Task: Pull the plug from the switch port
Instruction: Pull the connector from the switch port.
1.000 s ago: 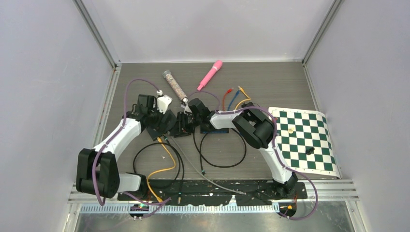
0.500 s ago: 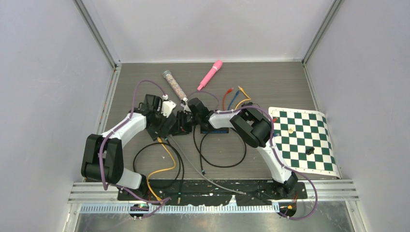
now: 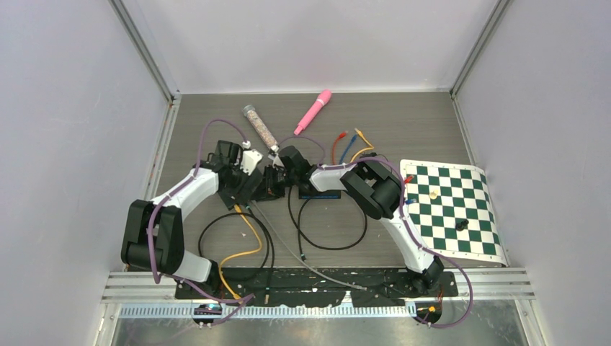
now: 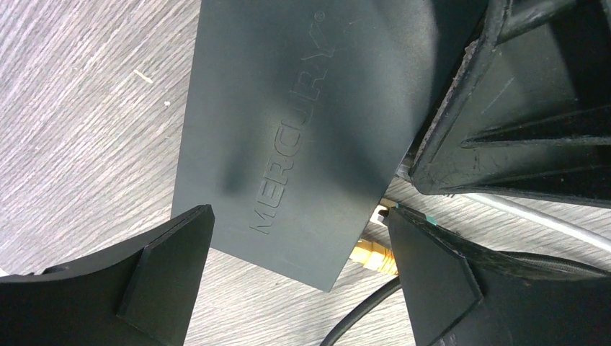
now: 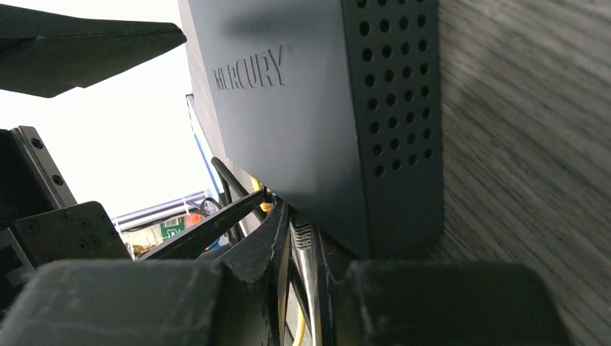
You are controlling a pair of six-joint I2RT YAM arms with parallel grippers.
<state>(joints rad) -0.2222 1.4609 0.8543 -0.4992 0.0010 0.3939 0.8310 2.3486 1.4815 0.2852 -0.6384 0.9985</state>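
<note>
The switch point(image 4: 288, 130) is a dark grey box marked MERCURY, lying flat on the wood table. It also shows in the right wrist view point(image 5: 302, 108). My left gripper point(image 4: 299, 249) is open and straddles the switch's near corner without touching it. A yellow plug point(image 4: 371, 256) sits in a port by the left gripper's right finger. My right gripper point(image 5: 292, 216) is shut on the grey cable's plug point(image 5: 304, 249) at the switch's port side. The grey cable point(image 4: 533, 216) trails away. In the top view both grippers point(image 3: 252, 184) point(image 3: 274, 182) meet over the switch point(image 3: 234, 196) and hide most of it.
A yellow cable point(image 3: 245, 249), a black cable loop point(image 3: 328, 241) and the grey cable point(image 3: 310, 263) lie in front. A second dark box point(image 3: 320, 193) lies under the right arm. A bead tube point(image 3: 261, 131), a pink marker point(image 3: 313, 111), coloured leads point(image 3: 349, 146) and a chess mat point(image 3: 450, 207) lie around.
My left arm has shifted only a little over the switch, then held still. The right arm has barely moved.
</note>
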